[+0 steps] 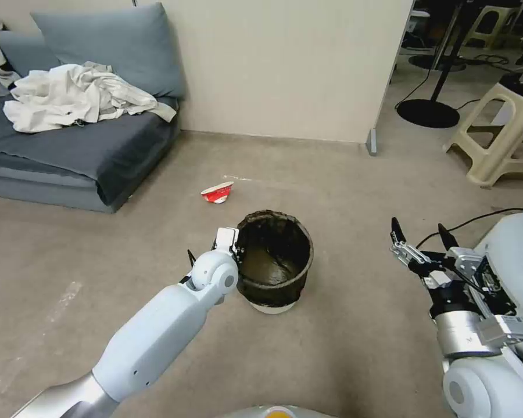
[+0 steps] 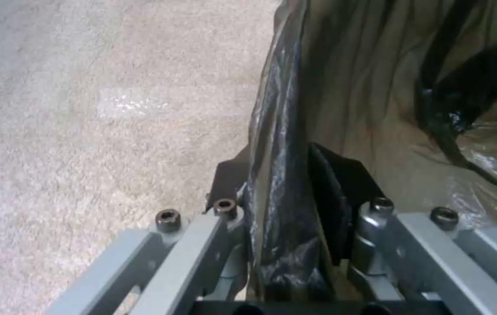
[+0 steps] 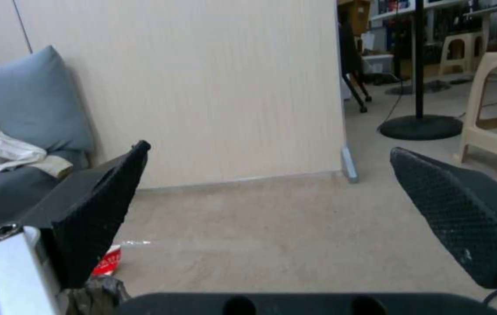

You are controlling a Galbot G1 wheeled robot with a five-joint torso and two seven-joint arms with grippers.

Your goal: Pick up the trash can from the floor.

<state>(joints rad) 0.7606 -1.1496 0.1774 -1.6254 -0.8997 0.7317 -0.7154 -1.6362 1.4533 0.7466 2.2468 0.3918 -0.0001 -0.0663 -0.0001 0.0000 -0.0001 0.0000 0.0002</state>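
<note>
Closest to the head camera, the left arm reaches forward over the floor (image 1: 343,348), and the left end effector (image 1: 233,247) sits at the near-left rim of the trash can (image 1: 276,261). From the left wrist camera, its fingers (image 2: 342,192) straddle the bag-covered rim, one outside the wall and one inside, pinched onto it. The trash can stands upright on the floor in the middle of the head view, its white base showing below the dark bag.

Just beyond it, slightly to the left, a small red-and-white paper cup (image 1: 217,192) lies tipped on the floor. A grey sofa (image 1: 70,151) with crumpled pale cloth (image 1: 81,96) is at the far left.

Well apart on the right, the right end effector (image 1: 423,232) hangs above the floor with its jaws spread wide and nothing between them. A beige plastic stool (image 1: 500,139) stands at the far right.
</note>
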